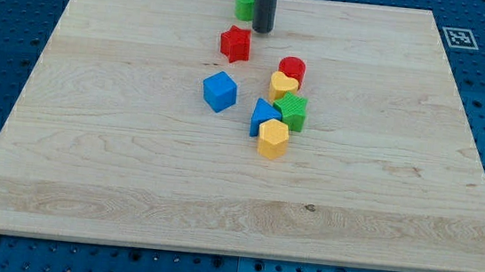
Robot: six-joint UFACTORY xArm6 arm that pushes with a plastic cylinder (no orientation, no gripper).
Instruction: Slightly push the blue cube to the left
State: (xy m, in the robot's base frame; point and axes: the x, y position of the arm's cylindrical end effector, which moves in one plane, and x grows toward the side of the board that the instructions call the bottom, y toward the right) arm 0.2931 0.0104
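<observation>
— Blue cube (219, 91): we see it left of the board's (89, 157) centre, standing alone, apart from the cluster on its right.

— And our tip — my tip (262, 30)?

— At the far edge, touching the green cylinder (244, 3), just right of the red star (235, 43), well away from the cube. We carry no claw, only the rod.

— The cluster?

— Red cylinder (292, 69), yellow heart (283, 85), green star (292, 110), blue triangle (263, 117), yellow hexagon (273, 138).

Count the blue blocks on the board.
2: the blue cube stands alone left of the cluster; a blue triangular block sits inside it, touching the yellow block. None seems hidden.
</observation>
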